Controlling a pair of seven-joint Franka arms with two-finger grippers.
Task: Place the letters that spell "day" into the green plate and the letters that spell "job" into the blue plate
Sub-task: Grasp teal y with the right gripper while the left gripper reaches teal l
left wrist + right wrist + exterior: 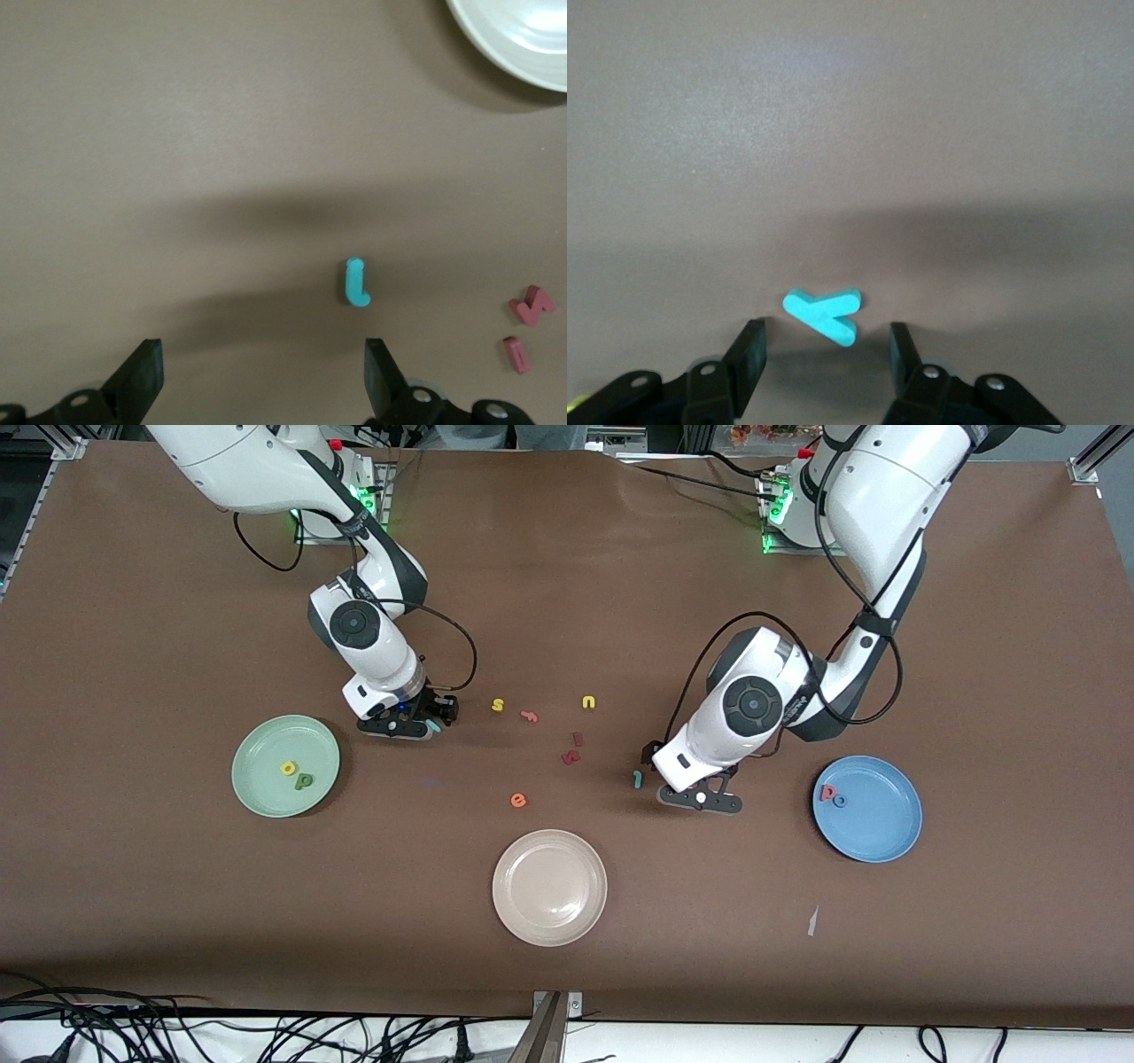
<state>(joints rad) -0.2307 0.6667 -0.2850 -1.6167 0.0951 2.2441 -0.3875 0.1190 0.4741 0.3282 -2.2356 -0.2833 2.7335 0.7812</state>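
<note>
Brown paper covered the table. In the middle band of the front view, toward the right arm's end, the green plate held the yellow a and the dark green d, which lay side by side. The light teal y lay flat on the table well apart from that plate. The right gripper stood low over it, fingers partly apart, one on each side of the letter with a gap showing on both sides (nothing gripped).

Toward the left arm's end, the blue plate carried the pinkish-red b and the blue o, touching, near its rim. The teal j lay on the bare table in the centre of the frame, well apart from that plate. The left gripper hovered beside it, fingers spread wide and empty.

Between the arms lay a yellow s, a yellow u, two dark red letters and an orange e. The beige plate sat empty at lower centre.
</note>
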